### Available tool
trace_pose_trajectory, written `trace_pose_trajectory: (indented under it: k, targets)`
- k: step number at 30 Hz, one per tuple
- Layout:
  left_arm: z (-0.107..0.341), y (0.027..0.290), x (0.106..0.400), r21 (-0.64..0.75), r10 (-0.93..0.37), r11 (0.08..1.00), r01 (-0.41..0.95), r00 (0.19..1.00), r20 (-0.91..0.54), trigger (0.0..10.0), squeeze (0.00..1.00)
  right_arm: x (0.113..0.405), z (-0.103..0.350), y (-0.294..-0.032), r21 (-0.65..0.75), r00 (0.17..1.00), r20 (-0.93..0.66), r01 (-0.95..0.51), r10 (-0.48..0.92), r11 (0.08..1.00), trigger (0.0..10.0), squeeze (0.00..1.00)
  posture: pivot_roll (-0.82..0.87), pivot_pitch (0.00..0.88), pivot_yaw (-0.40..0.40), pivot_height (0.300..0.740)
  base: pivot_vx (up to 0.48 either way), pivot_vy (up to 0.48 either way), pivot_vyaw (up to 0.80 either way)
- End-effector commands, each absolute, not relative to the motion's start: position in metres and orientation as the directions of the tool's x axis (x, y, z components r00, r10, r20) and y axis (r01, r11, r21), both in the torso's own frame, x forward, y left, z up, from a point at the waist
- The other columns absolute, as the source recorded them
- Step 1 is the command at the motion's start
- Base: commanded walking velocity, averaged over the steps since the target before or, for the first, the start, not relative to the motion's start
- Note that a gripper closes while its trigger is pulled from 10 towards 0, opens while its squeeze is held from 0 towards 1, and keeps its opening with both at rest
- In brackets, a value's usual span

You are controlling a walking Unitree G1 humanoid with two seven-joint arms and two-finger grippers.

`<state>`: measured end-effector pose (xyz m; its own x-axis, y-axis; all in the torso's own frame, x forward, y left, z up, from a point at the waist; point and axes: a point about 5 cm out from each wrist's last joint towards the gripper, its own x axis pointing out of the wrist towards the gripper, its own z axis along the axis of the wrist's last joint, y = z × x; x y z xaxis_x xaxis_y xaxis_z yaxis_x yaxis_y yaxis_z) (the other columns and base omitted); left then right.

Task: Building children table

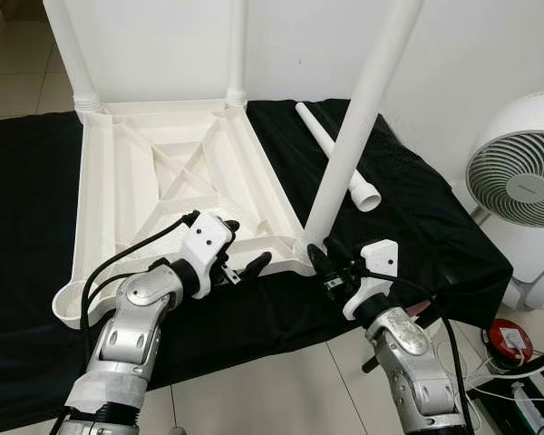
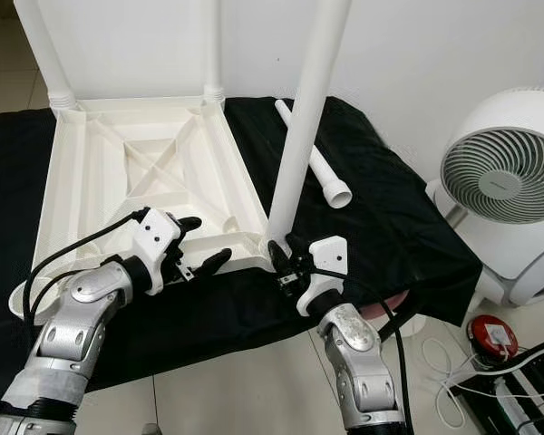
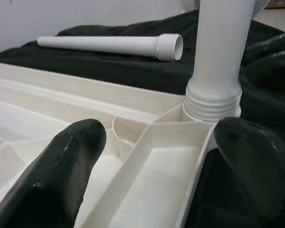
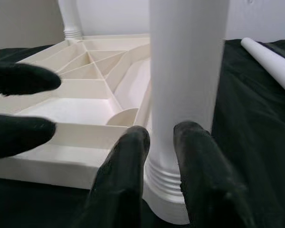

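Note:
A white table top (image 1: 163,172) lies upside down on a black cloth (image 1: 27,199). Two white legs (image 1: 72,54) stand in its far corners. A third leg (image 1: 354,136) stands slightly tilted in the near right corner socket, its threaded collar (image 3: 213,102) showing. A loose leg (image 1: 315,127) lies on the cloth behind it. My left gripper (image 1: 247,243) is open, one finger over the near rim and the other just outside it, left of that socket. My right gripper (image 1: 324,246) is at the foot of the third leg; its fingertips (image 4: 133,137) stand a narrow gap apart in front of the leg, holding nothing.
A white floor fan (image 1: 517,181) stands at the right, close to the cloth's edge. A red object (image 1: 510,340) and loose cables (image 1: 517,390) lie on the tiled floor at the near right. A white wall is behind the table top.

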<state>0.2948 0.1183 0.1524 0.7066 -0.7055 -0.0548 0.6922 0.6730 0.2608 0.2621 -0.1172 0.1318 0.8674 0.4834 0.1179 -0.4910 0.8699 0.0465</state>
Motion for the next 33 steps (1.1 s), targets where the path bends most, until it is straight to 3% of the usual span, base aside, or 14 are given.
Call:
trace_pose_trajectory:
  k: [1,2,16,20,26,33]
  targets:
    - [0.154,0.119,0.297,0.269,-0.660,0.716,0.644,0.750,-0.039,10.0,0.00,0.265,0.136,-0.111,0.052,0.844,0.127,-0.530,0.521,0.846,5.3,0.00,0.00,0.000,-0.081,0.740,0.000,0.000,0.00]
    - [0.154,0.118,0.297,0.269,-0.661,0.716,0.644,0.750,-0.038,10.0,0.00,0.269,0.137,-0.113,0.049,0.848,0.130,-0.523,0.514,0.851,10.0,0.00,0.00,0.000,-0.079,0.740,0.000,0.000,0.00]
    - [0.153,0.111,0.297,0.253,-0.668,0.715,0.652,0.744,-0.030,10.0,0.00,0.290,0.156,-0.141,0.027,0.871,0.170,-0.472,0.462,0.881,10.0,0.00,-0.01,0.000,-0.072,0.740,0.000,0.000,0.00]
    - [0.151,0.113,0.299,0.255,-0.657,0.723,0.642,0.753,-0.034,10.0,0.00,0.301,0.159,-0.169,0.011,0.942,0.174,-0.292,0.286,0.956,10.0,0.00,-0.02,0.000,-0.072,0.740,0.000,0.000,0.00]
    - [0.146,0.117,0.305,0.277,-0.611,0.746,0.606,0.788,-0.077,10.0,0.00,0.304,0.158,-0.182,0.022,0.969,0.172,-0.184,0.178,0.983,10.0,0.00,-0.02,0.000,-0.067,0.740,0.000,0.000,0.00]
    - [0.129,0.128,0.317,0.306,-0.485,0.794,0.525,0.851,-0.203,10.0,0.00,0.292,0.156,-0.159,0.070,0.930,0.189,-0.332,0.314,0.941,10.0,0.00,-0.02,0.000,-0.059,0.740,0.000,0.000,0.00]
